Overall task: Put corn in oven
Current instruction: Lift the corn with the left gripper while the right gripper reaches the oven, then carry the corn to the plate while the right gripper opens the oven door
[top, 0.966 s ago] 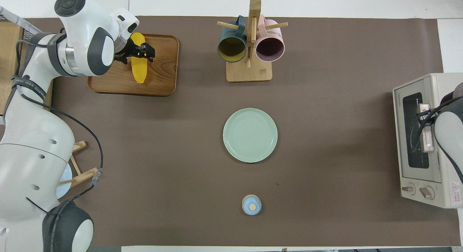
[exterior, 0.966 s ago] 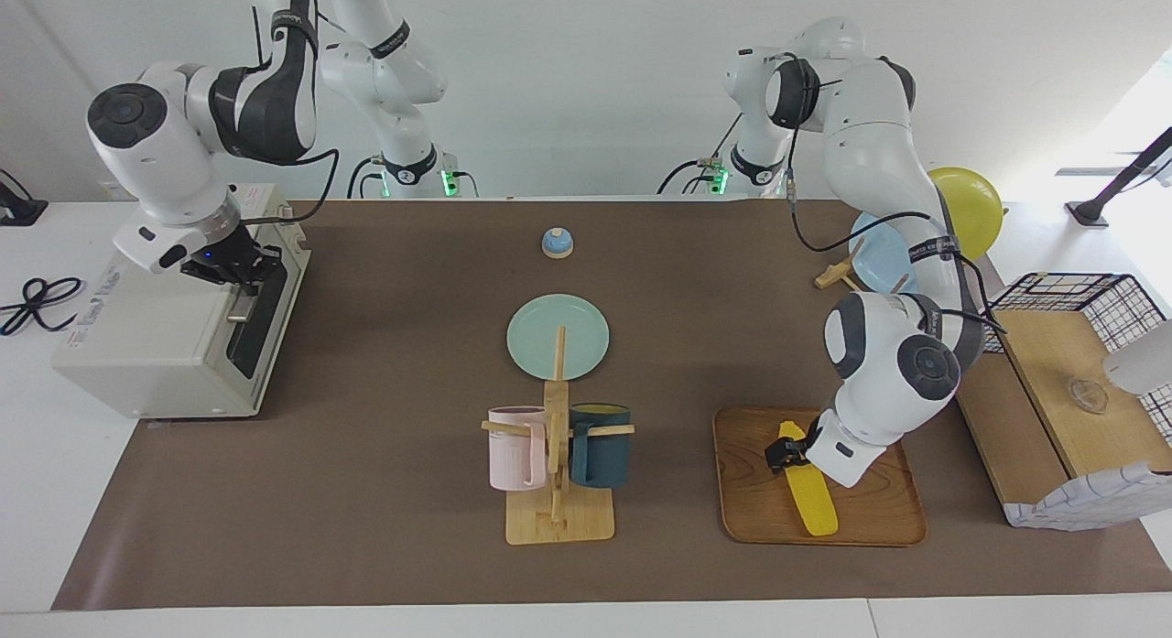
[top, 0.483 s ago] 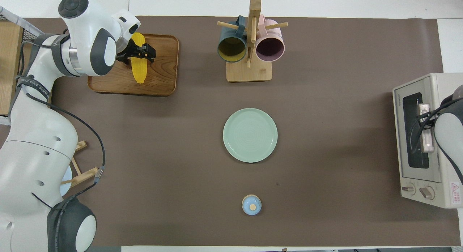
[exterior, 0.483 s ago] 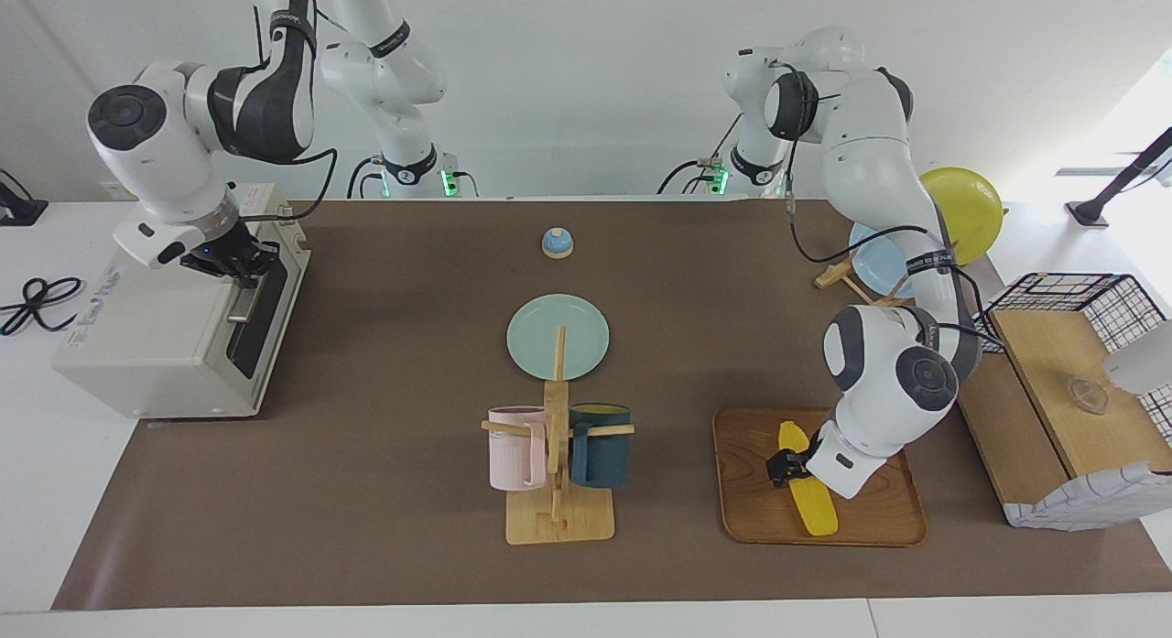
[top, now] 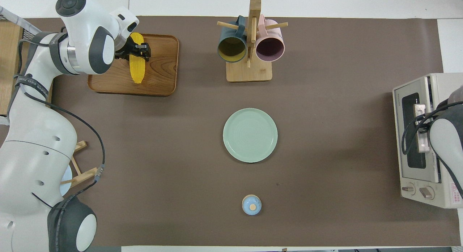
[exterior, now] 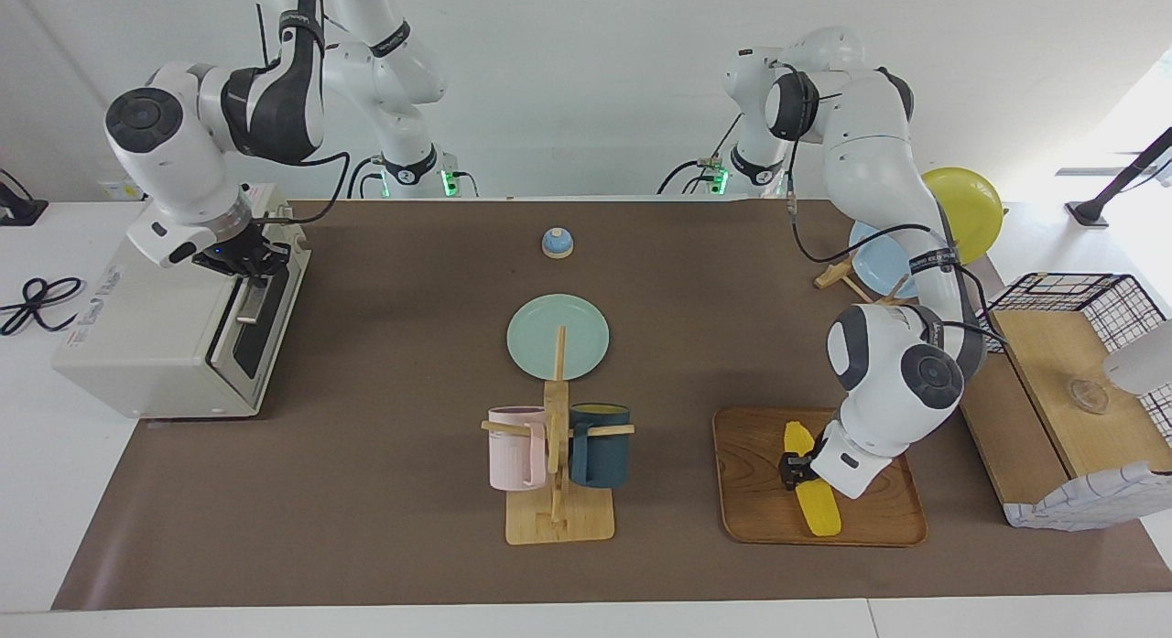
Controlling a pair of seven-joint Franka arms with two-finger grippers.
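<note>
The yellow corn (exterior: 815,505) (top: 137,69) lies on a wooden tray (exterior: 870,524) (top: 162,75) at the left arm's end of the table. My left gripper (exterior: 795,466) (top: 139,52) is down on the tray, closing on the corn near its thicker end. The off-white oven (exterior: 137,345) (top: 445,187) stands at the right arm's end. Its dark glass door is tipped slightly out at the top. My right gripper (exterior: 243,261) is shut on the door's bar handle (exterior: 247,301) (top: 419,129). In the overhead view the right arm hides this gripper.
A wooden mug rack (exterior: 557,455) with a pink and a dark blue mug stands mid-table, with a green plate (exterior: 540,331) and a small blue bell (exterior: 557,243) nearer the robots. A wire basket with boards (exterior: 1071,299) and a plate rack (exterior: 870,254) flank the left arm.
The left gripper came down and began to close on the corn, which has turned slightly on the tray. The right gripper has drawn the oven's handle a little outward.
</note>
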